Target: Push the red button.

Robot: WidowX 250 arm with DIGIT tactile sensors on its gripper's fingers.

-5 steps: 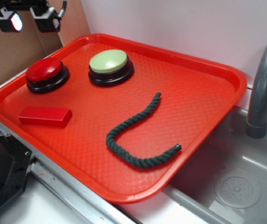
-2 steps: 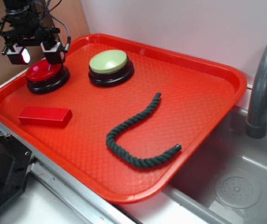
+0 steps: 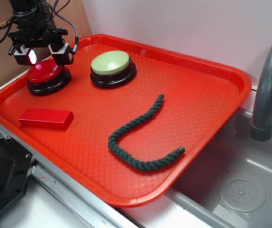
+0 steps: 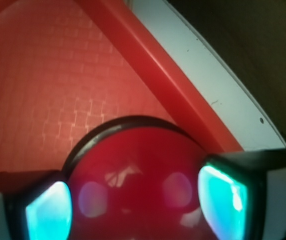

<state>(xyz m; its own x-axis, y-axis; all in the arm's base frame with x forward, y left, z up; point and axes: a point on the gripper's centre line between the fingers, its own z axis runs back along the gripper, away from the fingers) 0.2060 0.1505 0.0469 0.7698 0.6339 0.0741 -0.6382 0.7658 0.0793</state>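
contact between the gripper [image 3: 42, 52] and the red button [image 3: 47, 76] cannot be settled: in the exterior view the spread fingers [image 3: 62, 53] hide the cap's rear edge, and the arm above is cut off by the frame. the jaws stand open, one finger to each side of the dome, gripping nothing. the button sits in the tray's [image 3: 211, 118] far-left corner, beside the green button [image 3: 112, 68], with the red block [image 3: 45, 118] nearer the front and the dark rope [image 3: 138, 133] mid-tray. compared with a moment ago the gripper has shifted slightly right. the wrist view shows the glossy cap [image 4: 138, 190] between the glowing finger pads [image 4: 222, 200], its lower part cropped.
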